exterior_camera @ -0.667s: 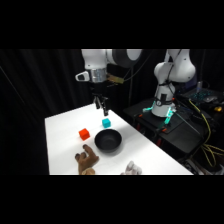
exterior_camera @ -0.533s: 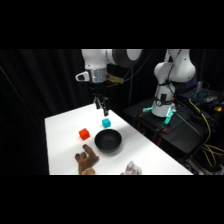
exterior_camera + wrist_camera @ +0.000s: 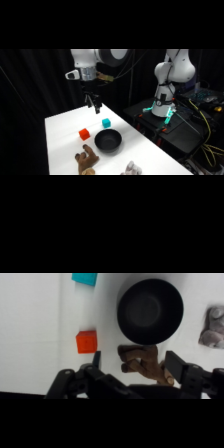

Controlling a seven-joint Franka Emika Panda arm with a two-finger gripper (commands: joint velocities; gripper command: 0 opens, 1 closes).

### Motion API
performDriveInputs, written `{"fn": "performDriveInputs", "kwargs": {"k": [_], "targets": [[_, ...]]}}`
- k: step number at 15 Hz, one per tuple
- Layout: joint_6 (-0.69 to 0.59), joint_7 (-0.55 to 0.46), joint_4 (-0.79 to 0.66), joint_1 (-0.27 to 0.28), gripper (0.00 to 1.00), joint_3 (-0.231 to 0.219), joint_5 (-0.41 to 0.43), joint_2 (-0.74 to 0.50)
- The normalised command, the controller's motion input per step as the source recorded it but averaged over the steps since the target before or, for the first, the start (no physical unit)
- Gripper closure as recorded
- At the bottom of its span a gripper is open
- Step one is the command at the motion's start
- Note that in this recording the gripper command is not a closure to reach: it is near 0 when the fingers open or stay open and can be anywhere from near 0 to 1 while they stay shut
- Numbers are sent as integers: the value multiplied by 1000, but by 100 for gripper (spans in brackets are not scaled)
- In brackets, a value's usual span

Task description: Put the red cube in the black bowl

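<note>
Red cube [image 3: 84, 133] sits untouched on your desk [image 3: 62, 145], just beside the black bowl [image 3: 108, 140] (bowl empty). Your claw [image 3: 95, 106] hangs high above, fingers apart, holding nothing. Grasp, carry and drop all remain.

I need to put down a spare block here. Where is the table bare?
Bare: the table's stretch left of the red cube. Crowded: the black bowl, cyan cube and brown hand toy cluster together.
</note>
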Motion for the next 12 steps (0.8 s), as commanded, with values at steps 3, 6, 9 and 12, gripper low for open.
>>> {"fn": "performDriveInputs", "kwargs": {"k": [3, 6, 9, 12], "targets": [[-205, -488, 646, -163, 0, 3, 149, 449], [-141, -329, 620, -164, 0, 32, 174, 438], [-9, -242, 477, -153, 0, 62, 149, 373], [58, -220, 295, -146, 0, 93, 144, 249]]}}
